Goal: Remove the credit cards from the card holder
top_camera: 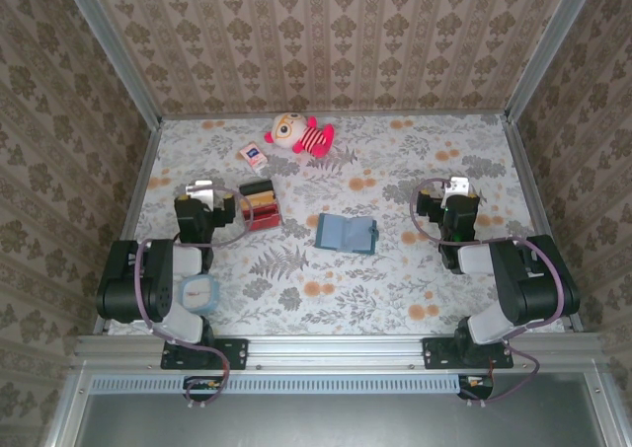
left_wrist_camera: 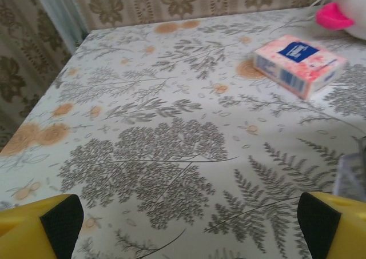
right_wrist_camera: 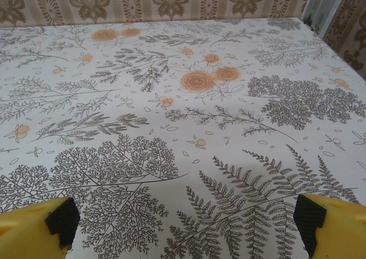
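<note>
The card holder [top_camera: 346, 233] lies open mid-table, between the arms, touched by neither. Light and unpinned, it would likely slide or fold if one gripper tugs alone. Its credit cards are too small to make out. Left gripper [left_wrist_camera: 190, 220] and right gripper [right_wrist_camera: 185, 220] gape wide, empty.

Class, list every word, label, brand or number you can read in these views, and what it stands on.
Nothing reads clearly.
On the packet, a blue label with white print: too blurred to read.
On the dark red, black and gold block: too small to read.
On the card holder: no lettering seen.
</note>
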Motion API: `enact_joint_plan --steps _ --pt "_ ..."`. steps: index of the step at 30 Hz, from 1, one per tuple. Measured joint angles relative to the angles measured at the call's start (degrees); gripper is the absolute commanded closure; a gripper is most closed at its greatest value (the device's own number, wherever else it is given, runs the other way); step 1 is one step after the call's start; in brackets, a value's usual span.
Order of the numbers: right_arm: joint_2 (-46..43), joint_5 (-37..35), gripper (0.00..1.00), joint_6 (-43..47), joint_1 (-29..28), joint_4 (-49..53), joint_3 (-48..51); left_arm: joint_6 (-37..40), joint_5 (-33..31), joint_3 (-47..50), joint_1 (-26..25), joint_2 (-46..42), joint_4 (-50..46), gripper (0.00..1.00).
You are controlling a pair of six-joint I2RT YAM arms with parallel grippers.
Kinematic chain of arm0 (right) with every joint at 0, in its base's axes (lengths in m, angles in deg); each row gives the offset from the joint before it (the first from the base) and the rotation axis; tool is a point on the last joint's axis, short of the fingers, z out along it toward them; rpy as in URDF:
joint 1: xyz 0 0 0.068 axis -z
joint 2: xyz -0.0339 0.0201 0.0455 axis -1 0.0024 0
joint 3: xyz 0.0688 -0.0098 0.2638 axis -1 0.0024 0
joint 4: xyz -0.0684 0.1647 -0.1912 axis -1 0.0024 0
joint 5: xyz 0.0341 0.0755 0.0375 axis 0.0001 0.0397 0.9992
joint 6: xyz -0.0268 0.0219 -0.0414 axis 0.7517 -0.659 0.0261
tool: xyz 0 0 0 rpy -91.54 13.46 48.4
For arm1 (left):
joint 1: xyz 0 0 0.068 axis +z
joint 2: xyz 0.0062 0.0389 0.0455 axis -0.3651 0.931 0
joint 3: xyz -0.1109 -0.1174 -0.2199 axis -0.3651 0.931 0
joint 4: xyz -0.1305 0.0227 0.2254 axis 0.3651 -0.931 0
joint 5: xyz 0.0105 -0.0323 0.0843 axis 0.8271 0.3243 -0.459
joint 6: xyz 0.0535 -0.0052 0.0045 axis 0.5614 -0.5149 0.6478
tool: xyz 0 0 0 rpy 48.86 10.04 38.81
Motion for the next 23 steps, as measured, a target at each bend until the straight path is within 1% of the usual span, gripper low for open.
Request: enact_joint_plan --steps 4,10,16,23 --pt "0.00 0.00 0.00 -0.02 0.00 0.00 0.00 -0.13 -1.49 0.00 -0.02 0.00 -0.04 0.00" --pt "0.00 0.00 0.00 0.00 0.00 0.00 0.00 -0.13 -1.84 0.00 0.00 0.00 -0.07 0.00" --pt "0.00 0.00 0.00 -0.02 0.00 0.00 0.00 -0.11 1.09 -0.68 1.03 0.00 -2.03 0.00" --pt "0.00 0.02 0.00 0.00 0.00 0.00 0.00 -0.11 2.49 -1.05 1.14 0.00 -3.04 0.00"
